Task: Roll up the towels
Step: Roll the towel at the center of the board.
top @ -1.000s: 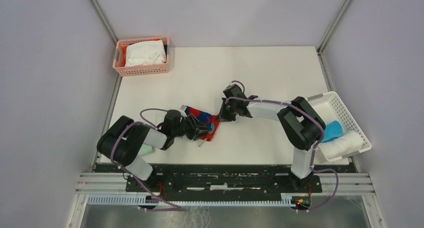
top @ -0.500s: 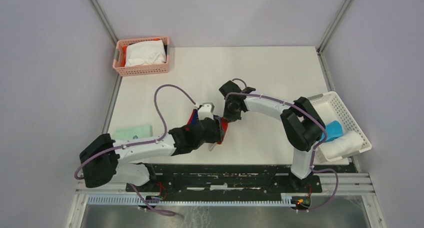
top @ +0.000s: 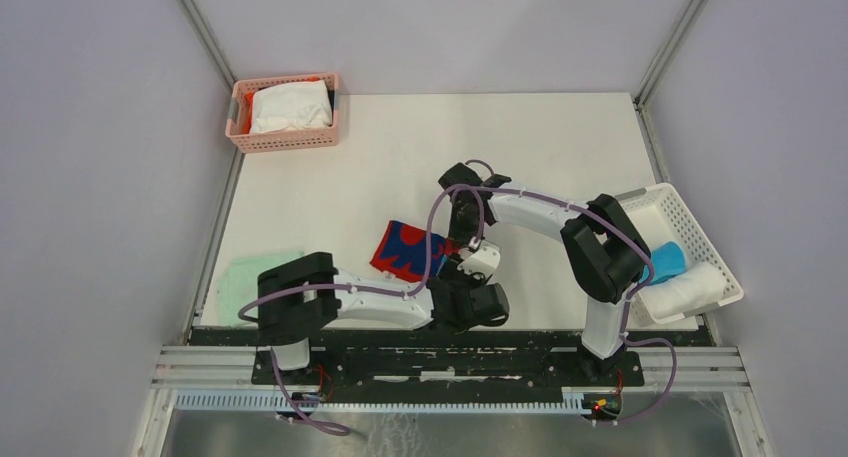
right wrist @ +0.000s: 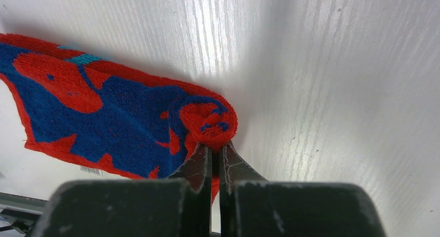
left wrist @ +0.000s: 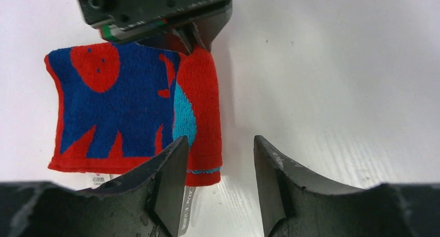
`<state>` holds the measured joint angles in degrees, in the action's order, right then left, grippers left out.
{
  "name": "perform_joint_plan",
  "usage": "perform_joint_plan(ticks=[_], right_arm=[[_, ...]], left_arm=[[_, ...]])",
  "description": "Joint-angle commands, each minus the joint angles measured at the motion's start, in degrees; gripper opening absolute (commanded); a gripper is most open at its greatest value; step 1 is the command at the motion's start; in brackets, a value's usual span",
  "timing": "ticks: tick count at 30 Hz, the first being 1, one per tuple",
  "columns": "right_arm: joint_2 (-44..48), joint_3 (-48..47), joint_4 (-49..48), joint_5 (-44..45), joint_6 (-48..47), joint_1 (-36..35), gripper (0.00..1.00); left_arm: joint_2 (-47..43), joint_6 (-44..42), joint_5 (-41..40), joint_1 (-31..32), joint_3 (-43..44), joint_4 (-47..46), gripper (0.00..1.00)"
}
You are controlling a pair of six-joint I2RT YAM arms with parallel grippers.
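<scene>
The red towel with dark-blue blotches [top: 403,249] lies mostly flat near the table's front middle, with its right edge curled into a small roll. My right gripper [top: 462,239] is shut on that rolled edge [right wrist: 210,120]. In the left wrist view the towel [left wrist: 119,107] lies ahead with the right gripper [left wrist: 193,42] at its far corner. My left gripper [left wrist: 219,143] is open just short of the towel's near right corner and holds nothing. A turquoise rolled towel [top: 666,261] and a white rolled towel [top: 688,289] lie in the white basket [top: 668,209].
A pink basket [top: 286,139] with white cloth stands at the back left. A pale mint-green folded cloth [top: 243,275] lies at the front left, beside the left arm's base. The left arm stretches along the table's near edge.
My left arm has swung right along the near edge, off the towel's left side, and now points at its near right corner. The towel lies flatter. The right gripper keeps its hold.
</scene>
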<state>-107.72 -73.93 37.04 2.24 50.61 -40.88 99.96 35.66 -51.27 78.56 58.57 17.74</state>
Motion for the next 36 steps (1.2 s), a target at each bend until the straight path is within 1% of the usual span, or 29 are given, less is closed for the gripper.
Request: perform_joint_plan(ticks=[1, 10, 12, 14, 16, 18, 19, 21, 24, 28, 31, 34, 36], right_arm=[[0.1, -2.2, 0.8, 1.0, -0.8, -0.3, 0.0], [0.0, -1.9, 0.2, 0.2, -1.1, -0.2, 0.0], [0.0, -1.9, 0.1, -0.1, -1.2, -0.2, 0.0], [0.4, -1.6, -0.3, -0.4, -1.3, -0.1, 0.0], [1.2, -0.6, -1.6, -1.2, -1.2, 0.2, 0.0], [2.7, 0.6, -4.1, -1.4, -0.7, 0.4, 0.02], [4.0, 1.6, -5.4, -1.7, -0.6, 0.6, 0.04], [5.9, 3.2, -8.3, -2.3, -0.6, 0.9, 0.08], [9.0, 5.3, -12.7, -4.5, -0.7, 1.6, 0.17], [13.8, 10.3, -20.8, -7.0, 0.4, 3.1, 0.3], [17.0, 15.5, -27.9, -8.1, 2.2, 4.9, 0.39], [19.2, 21.0, -34.8, -9.5, 4.0, 6.5, 0.47], [19.2, 22.9, -38.3, -11.2, 4.4, 6.9, 0.5]], left_arm=[[4.6, -3.1, -7.6, 0.3, 3.6, 3.2, 0.55], [11.4, 0.5, -8.8, -0.1, 5.3, 8.3, 0.54], [12.3, 1.1, -8.3, -0.6, 5.3, 8.8, 0.51], [12.4, 1.7, -7.1, -1.1, 4.8, 8.8, 0.46], [11.8, 2.3, -5.9, -1.9, 4.0, 8.6, 0.38], [10.2, 2.6, -4.2, -2.8, 2.7, 7.7, 0.31], [9.4, 2.6, -3.2, -3.5, 1.5, 6.7, 0.27], [7.1, 2.1, -0.2, -4.5, -0.7, 4.3, 0.22], [1.7, 0.2, 7.7, -8.1, -5.8, -2.7, 0.15], [-7.6, -0.8, 25.3, -15.9, -15.0, -14.6, 0.08], [-13.3, -0.4, 39.6, -22.6, -20.1, -20.7, 0.07], [-15.6, 1.9, 52.1, -29.4, -23.2, -26.0, 0.07], [-16.1, 4.8, 59.5, -33.5, -25.5, -30.0, 0.07]])
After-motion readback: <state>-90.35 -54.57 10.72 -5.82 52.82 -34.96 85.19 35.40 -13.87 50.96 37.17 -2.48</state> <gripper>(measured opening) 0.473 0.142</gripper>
